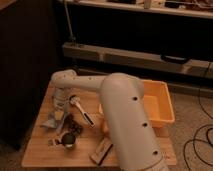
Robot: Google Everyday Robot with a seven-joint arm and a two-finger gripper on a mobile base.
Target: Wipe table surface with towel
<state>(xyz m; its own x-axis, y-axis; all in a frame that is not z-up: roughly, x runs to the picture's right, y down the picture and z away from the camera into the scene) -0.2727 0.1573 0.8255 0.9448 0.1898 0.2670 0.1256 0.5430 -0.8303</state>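
My gripper (59, 114) is down on the towel (53, 121) at the left of the table (40, 150), though I cannot tell its grip, and I judge the wipe barely begun, most of the surface right of it left.

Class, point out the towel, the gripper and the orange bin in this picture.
towel (51, 122), camera view, on its crumpled cloth lying on the table.
gripper (59, 113), camera view, at its tip above the towel.
orange bin (169, 102), camera view, on its right wall.
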